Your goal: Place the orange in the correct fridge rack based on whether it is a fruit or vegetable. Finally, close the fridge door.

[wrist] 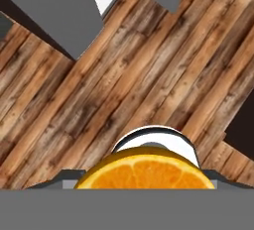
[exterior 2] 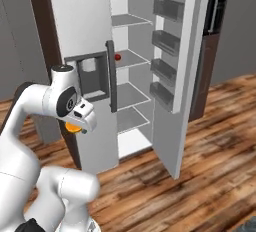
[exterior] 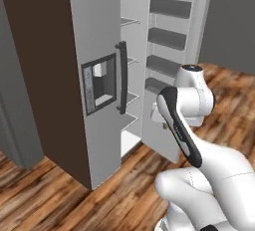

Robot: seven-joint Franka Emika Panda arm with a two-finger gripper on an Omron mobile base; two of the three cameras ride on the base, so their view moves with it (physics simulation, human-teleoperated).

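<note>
Risk sits mostly in the path between where your hand (exterior 2: 75,127) is now and the open fridge. Your hand hangs low in front of the silver door with the dispenser panel (exterior 2: 90,78), pointing down at the wooden floor (wrist: 149,65), and it is closed around the orange (wrist: 146,172), which fills the bottom of the hand view as a cut orange face; in the right base view a sliver of the orange shows just under the wrist. The fridge door (exterior 2: 180,76) stands wide open, its door bins (exterior 2: 167,8) facing the shelves. The fridge rack (exterior 2: 131,20) you want is the high one, well above your hand; a small red item (exterior 2: 118,56) sits on the shelf below it. As a judgement: lifting straight from here could knock the wrist against the dispenser door's dark bar handle (exterior 2: 112,76), which is near the arm. Reaching in too low could put the fruit on the wrong shelf or bump the red item. The fruit is round and could roll off the rack's front edge if released tilted. Closing later, your elbow may catch the open door.
</note>
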